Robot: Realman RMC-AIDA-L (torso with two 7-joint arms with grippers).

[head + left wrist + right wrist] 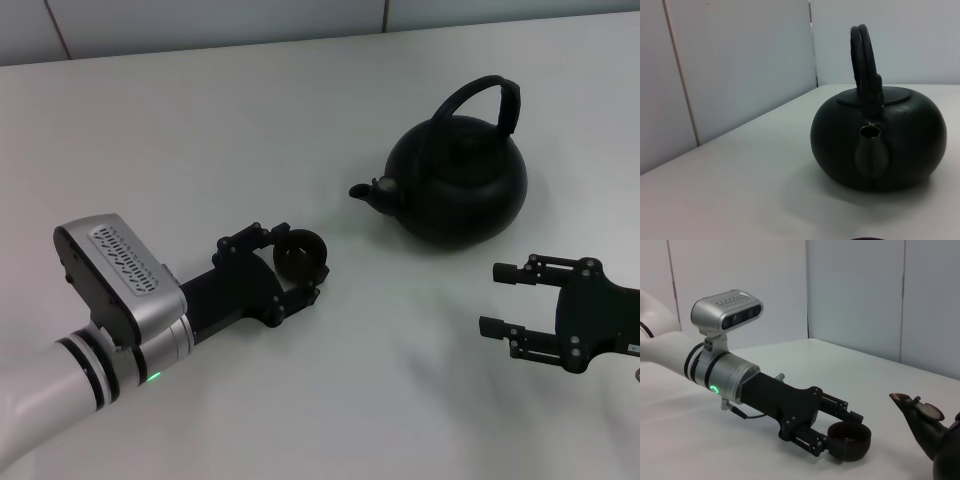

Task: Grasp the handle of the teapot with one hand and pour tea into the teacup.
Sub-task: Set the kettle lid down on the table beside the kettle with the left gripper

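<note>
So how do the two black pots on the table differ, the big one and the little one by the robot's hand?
The teapot is far larger than the teacup. The teapot has a lid, a short spout and an arched handle; the teacup is open-topped with no handle. The teapot stands free on the table, while the teacup sits between the fingers of the left gripper. The right gripper hangs open beside the teapot, apart from it. Both are round, black and upright.

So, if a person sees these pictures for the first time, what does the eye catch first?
First the big black teapot just right of the table's centre, its arched handle upright and untouched. Next, the left gripper closed around the tiny teacup, facing the spout. The right gripper waits open in front of the pot.
</note>
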